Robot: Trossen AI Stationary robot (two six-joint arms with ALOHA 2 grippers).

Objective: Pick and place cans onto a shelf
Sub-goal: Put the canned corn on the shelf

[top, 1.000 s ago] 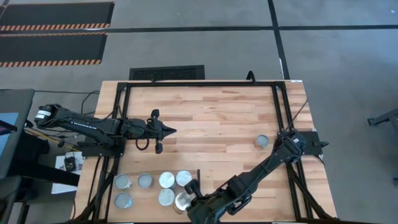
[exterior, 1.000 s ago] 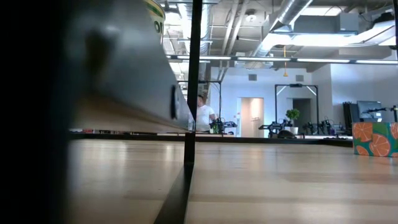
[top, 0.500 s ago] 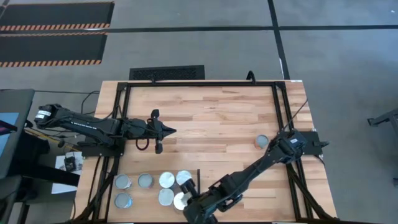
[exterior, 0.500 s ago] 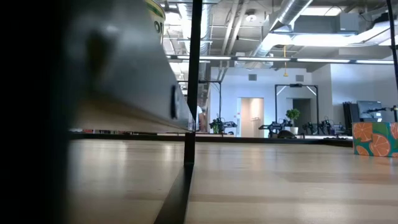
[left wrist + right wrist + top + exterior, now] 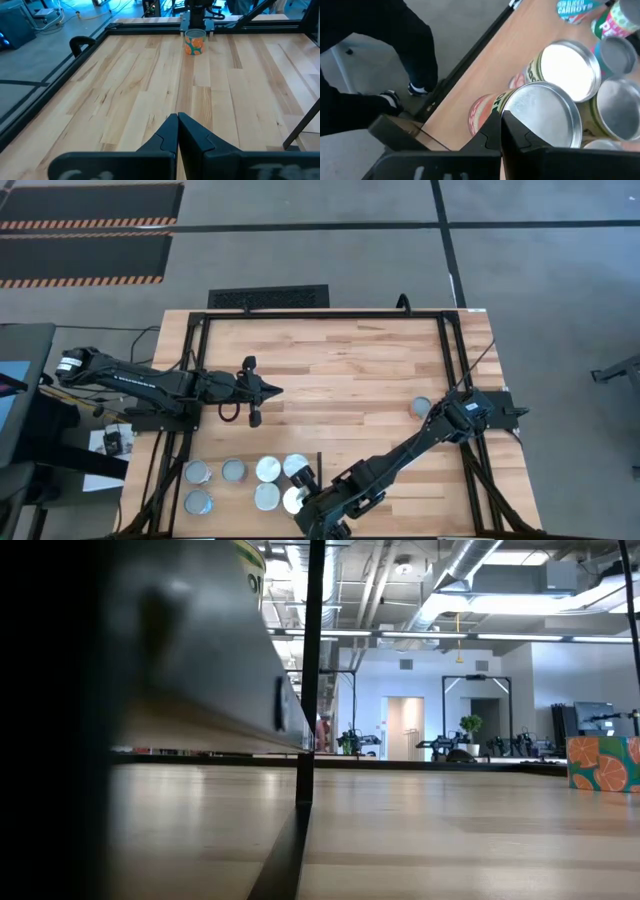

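Looks nearly done: seven cans [image 5: 233,470] up on the shelf [image 5: 490,65] at the near left; one can [image 5: 421,408] left on the desk [image 5: 340,370], far right. Right end effector [image 5: 304,480] clenched on nothing beside the seven; left end effector [image 5: 270,390] clenched too, waiting mid-desk.

desk [image 5: 340,370]: pale striped wood planks, black frame. Both arms dark/black; fingers [image 5: 167,137] black. cans [image 5: 540,112]: shiny silver tops, yellowish labels with a red-pink patch; one farther can teal-blue with white "SLICED CARROTS" lettering. Lone can [image 5: 194,42]: orange slices on teal, silver top. Floor grey with black mats edged in orange-black hazard stripes [image 5: 85,222].
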